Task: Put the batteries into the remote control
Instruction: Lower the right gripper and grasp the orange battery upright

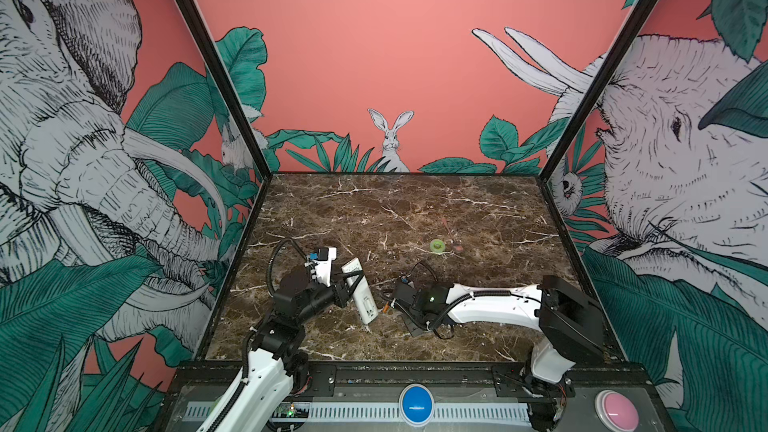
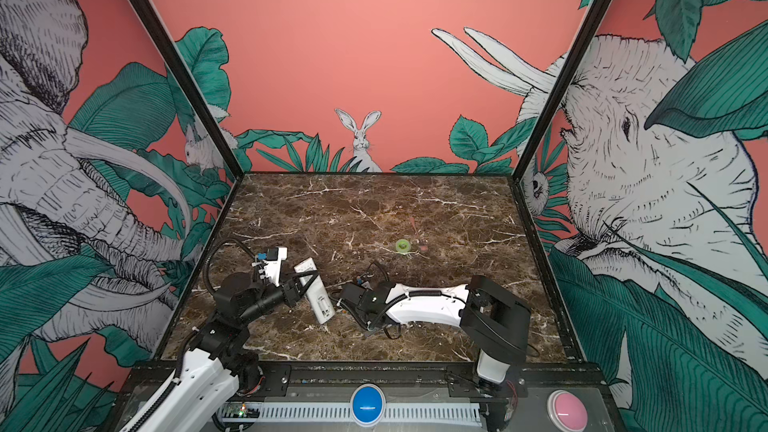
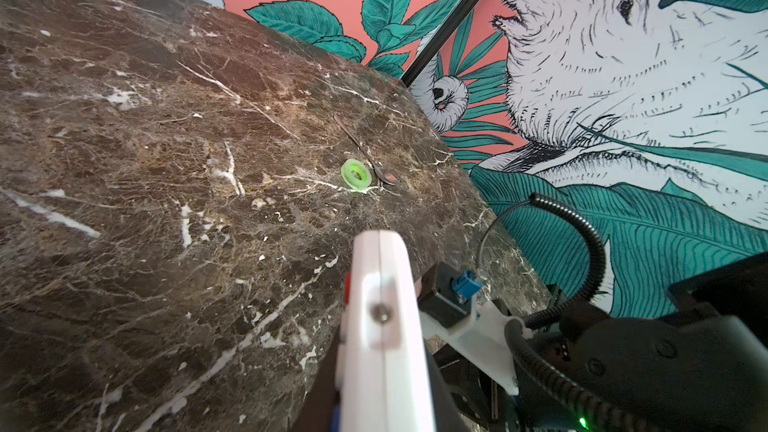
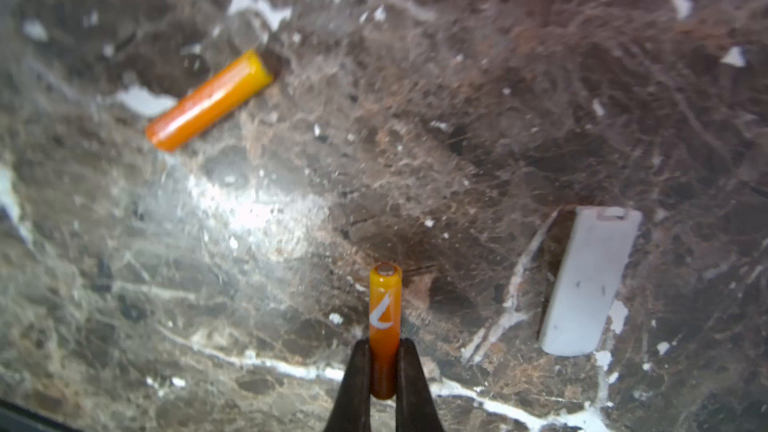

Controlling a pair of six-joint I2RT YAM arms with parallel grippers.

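My left gripper is shut on the long white remote control, holding it above the marble at the left; in both top views the remote slants toward the front. In the left wrist view the remote sits edge-on between the dark fingers. My right gripper is shut on one end of an orange battery, held just above the table right of the remote. That orange battery is hidden under the right gripper in the top views. A second orange battery lies loose on the marble.
A small white cover piece lies flat on the marble near the right gripper. A green ring-shaped roll sits mid-table with a thin spoon beside it. Walls close in the table on three sides.
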